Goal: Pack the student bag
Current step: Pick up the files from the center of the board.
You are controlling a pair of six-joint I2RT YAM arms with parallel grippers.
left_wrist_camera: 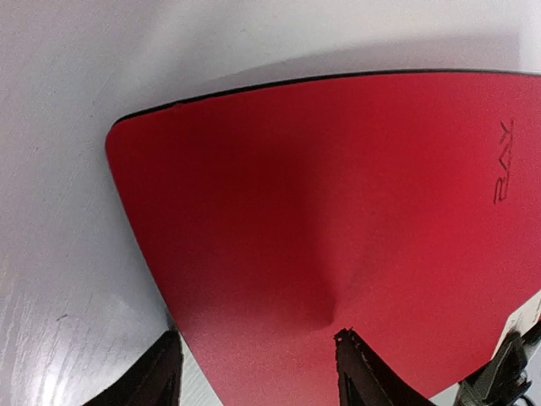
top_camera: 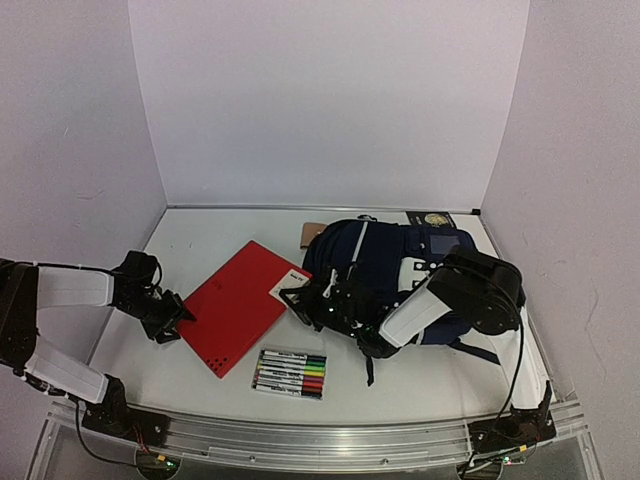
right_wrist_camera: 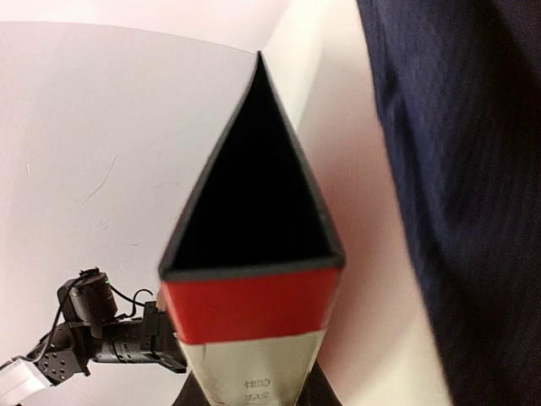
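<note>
Red folder (top_camera: 236, 306): its right corner is pinched between the right gripper (top_camera: 300, 298) fingers, black underside showing; left gripper (left_wrist_camera: 254, 381) fingers are parted at the folder's opposite corner, one tip (left_wrist_camera: 359, 372) denting the cover; student bag (top_camera: 390, 255) lies just right of the folder; marker set (top_camera: 290, 373) near the folder's front edge.

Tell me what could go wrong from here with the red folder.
1. The right fingers pinch only one corner of the red folder, so it may sag or slip.
2. One of the left fingers dents the cover; more pressure could crease it.
3. The student bag lies close by; the folder could snag its fabric.
</note>
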